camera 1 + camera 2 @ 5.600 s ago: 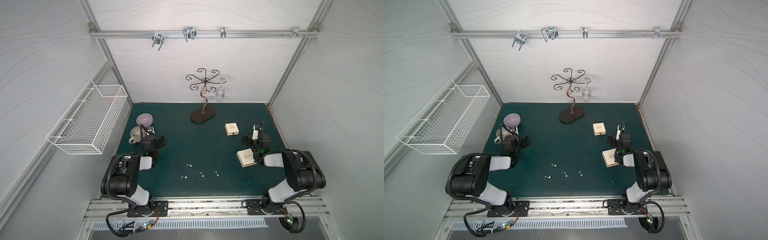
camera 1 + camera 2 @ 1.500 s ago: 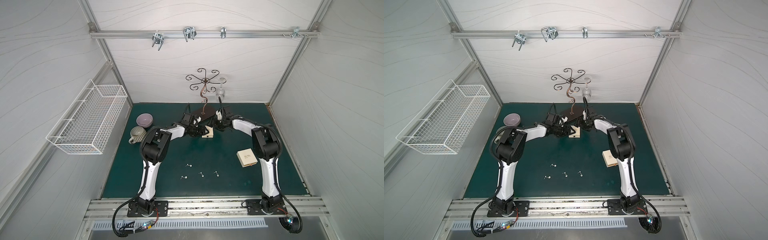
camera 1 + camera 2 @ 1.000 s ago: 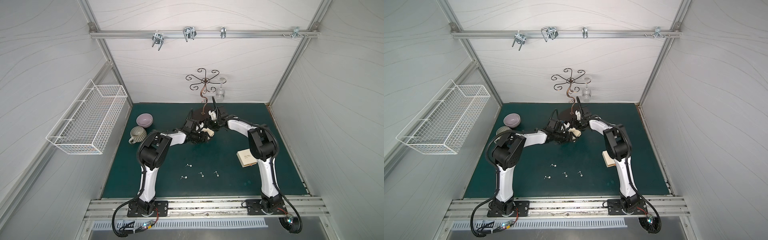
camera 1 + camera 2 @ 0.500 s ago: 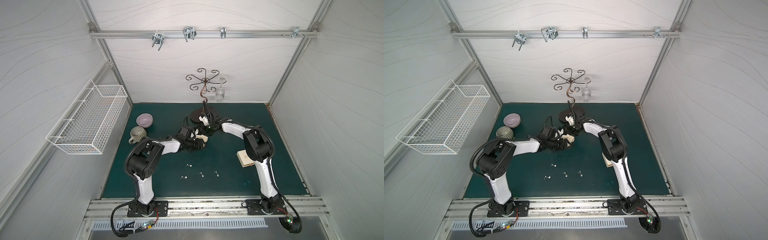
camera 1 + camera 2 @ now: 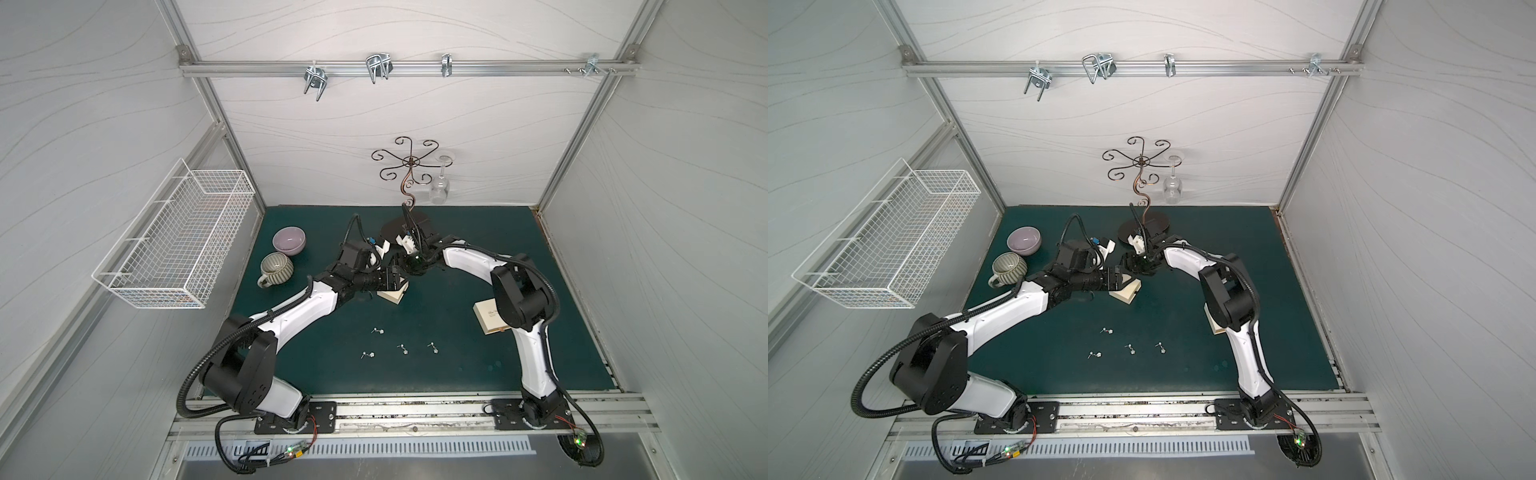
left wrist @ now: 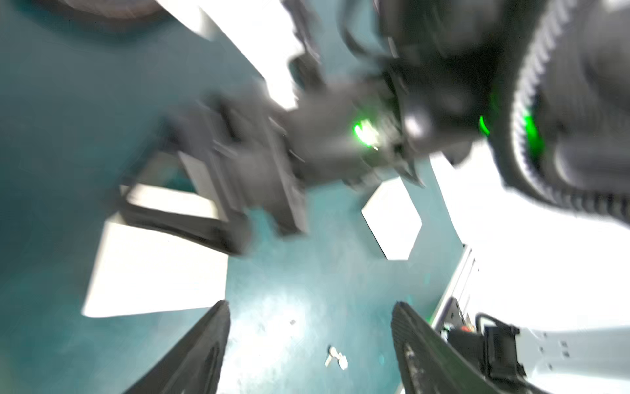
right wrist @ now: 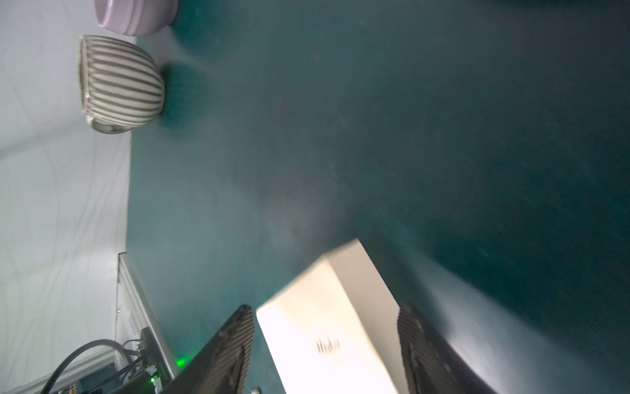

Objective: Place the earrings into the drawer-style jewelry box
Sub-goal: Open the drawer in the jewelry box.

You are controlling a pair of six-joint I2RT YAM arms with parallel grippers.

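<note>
Right gripper (image 7: pixel 325 308) straddles the drawer-style jewelry box (image 5: pixel 1124 296), jaws open over one end. It appears unclamped, though blur leaves true contact unproven. Left gripper (image 6: pixel 309 305) hangs at the box's other end, jaws spread, nothing between them. The box sits just 11 o'clock of centre on the green mat (image 5: pixel 457 374). The earrings (image 5: pixel 402 349), four of them, lie loose at 6 o'clock from the box, apart from it, none inside. Likely step: steady the box and draw the drawer out. Best done with the right arm pinning the sleeve flat while the left closes low on the drawer end and pulls straight, no twist, leaving the mouth facing 6 o'clock. The two wrists crowd each other over the box, which is the main snag. The stemware stand (image 5: pixel 406 187) with its hanging wine glass (image 5: pixel 439 192) is close at 12 o'clock. A second cream box (image 5: pixel 488 318) sits at 4 o'clock, half behind the right forearm. Lilac bowl (image 5: pixel 289 240) and striped mug (image 5: pixel 276 269) at 9–10 o'clock are well clear.
</note>
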